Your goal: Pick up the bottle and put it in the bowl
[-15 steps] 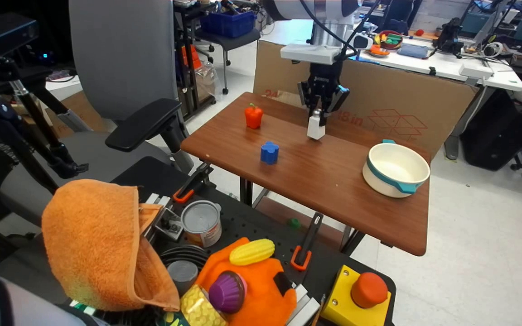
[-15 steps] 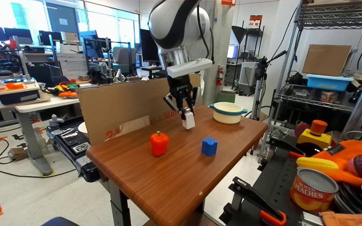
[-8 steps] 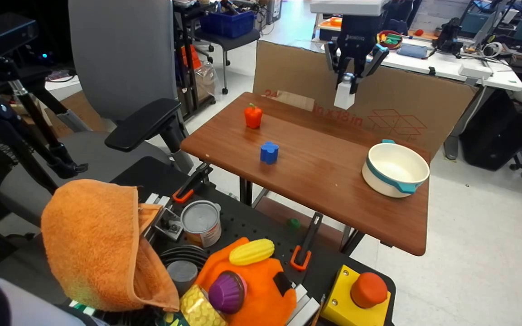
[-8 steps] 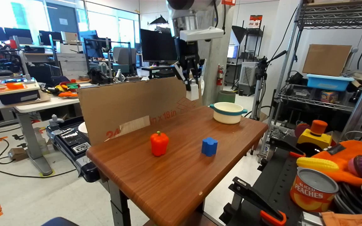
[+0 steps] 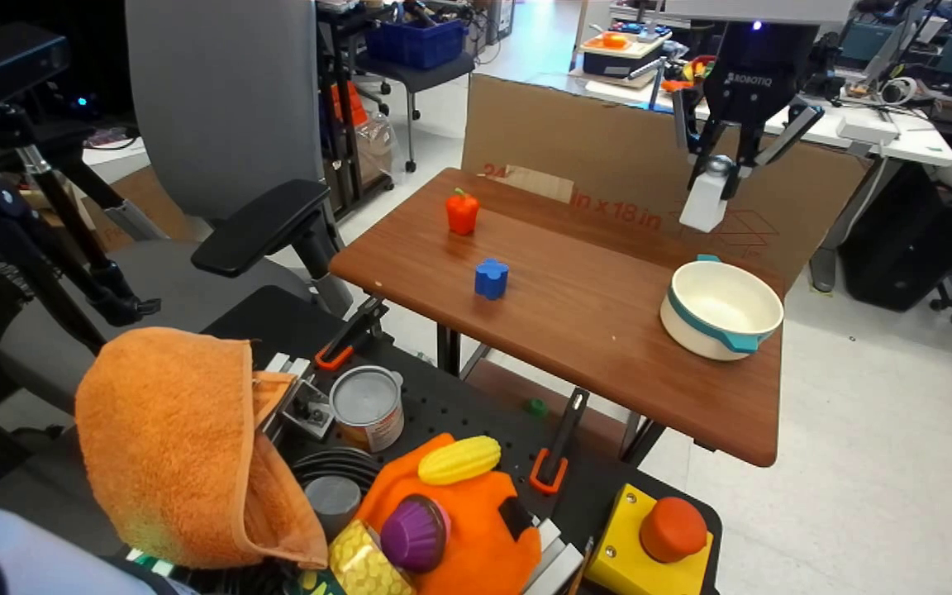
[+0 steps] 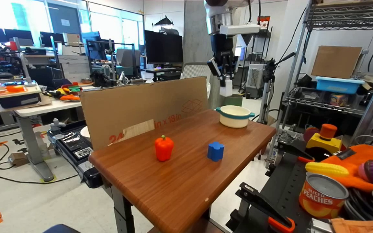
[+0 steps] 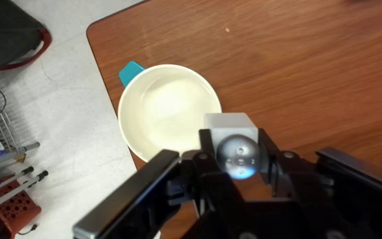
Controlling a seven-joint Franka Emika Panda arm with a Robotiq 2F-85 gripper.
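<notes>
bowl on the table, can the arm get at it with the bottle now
Probably yes: the claw holds the bottle higher than the bowl, whose open top looks unblocked. Some shift seems needed: in the wrist view the bottle appears off the bowl's centre.

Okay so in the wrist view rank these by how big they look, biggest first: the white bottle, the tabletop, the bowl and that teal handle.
Largest: tabletop, running out of frame
Next: bowl
Then: white bottle, though held nearer the camera, which enlarges it here
Smallest: teal handle
</notes>
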